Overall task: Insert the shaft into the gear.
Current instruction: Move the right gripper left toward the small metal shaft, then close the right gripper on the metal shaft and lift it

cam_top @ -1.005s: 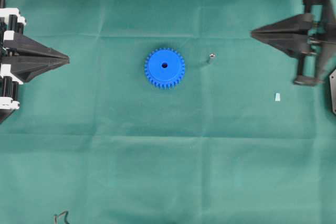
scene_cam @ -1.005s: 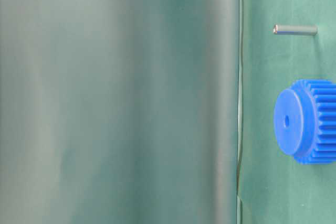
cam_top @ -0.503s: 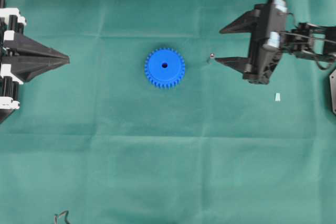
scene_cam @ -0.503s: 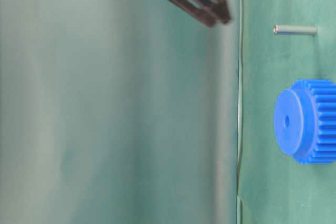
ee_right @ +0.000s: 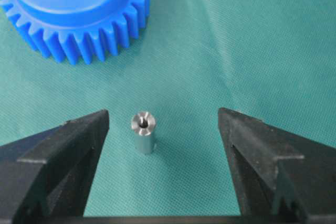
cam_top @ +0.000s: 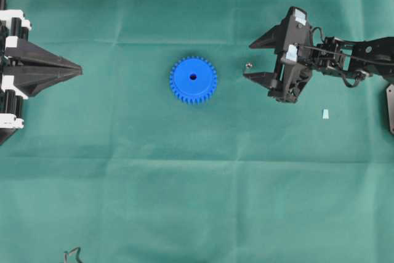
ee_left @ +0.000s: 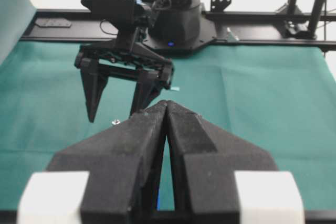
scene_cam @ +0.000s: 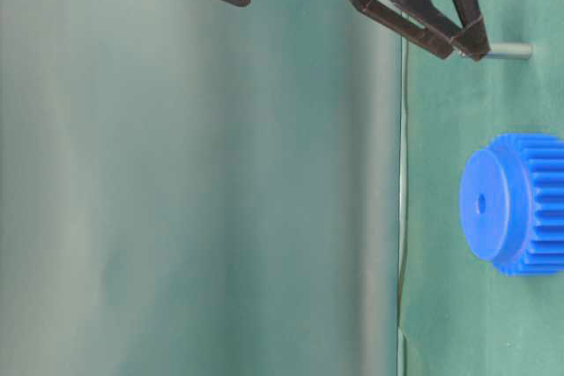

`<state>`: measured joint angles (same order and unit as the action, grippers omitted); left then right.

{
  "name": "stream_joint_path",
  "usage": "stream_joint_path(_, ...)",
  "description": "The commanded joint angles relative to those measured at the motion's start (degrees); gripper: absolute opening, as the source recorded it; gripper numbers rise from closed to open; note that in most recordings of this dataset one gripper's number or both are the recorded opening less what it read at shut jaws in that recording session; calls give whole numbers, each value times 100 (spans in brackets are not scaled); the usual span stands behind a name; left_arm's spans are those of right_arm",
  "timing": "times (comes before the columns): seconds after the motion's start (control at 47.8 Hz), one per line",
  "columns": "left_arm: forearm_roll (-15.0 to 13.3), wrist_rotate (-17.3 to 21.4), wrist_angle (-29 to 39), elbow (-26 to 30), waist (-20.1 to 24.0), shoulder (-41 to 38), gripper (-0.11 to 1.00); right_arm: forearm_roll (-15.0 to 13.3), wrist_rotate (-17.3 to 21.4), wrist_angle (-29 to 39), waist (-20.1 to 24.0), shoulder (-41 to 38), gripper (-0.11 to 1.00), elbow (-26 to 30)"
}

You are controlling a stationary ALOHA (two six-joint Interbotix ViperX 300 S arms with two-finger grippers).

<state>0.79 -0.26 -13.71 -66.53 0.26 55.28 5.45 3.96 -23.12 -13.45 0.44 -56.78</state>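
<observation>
We saw the right end effector [cam_top: 247, 61] spread wide, holding nothing. The shaft [ee_right: 143, 131] stood upright on the green table [cam_top: 197, 183] between its two fingertips, touching neither. The gear [cam_top: 192, 79] lay flat just beyond those tips, apart from the shaft. The left end effector [cam_top: 79, 69] was closed tight and empty, well apart from the gear.

blue gear [cam_top: 192, 79], silvery shaft [ee_right: 143, 131], green cloth [cam_top: 184, 183]
</observation>
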Motion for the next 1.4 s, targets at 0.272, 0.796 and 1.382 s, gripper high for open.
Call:
stream_joint_path(0.272,18,0,-18,141,18,-35,0,18,9,-70,-9,0,72,97)
stream_joint_path(0.796,18,0,-9,141,18,-35,0,-9,-9,26,79,123,19,141)
stream_joint_path(1.382,18,-9,53,141,18,-44,0,-167,-308,2443,35,1512,19,1160)
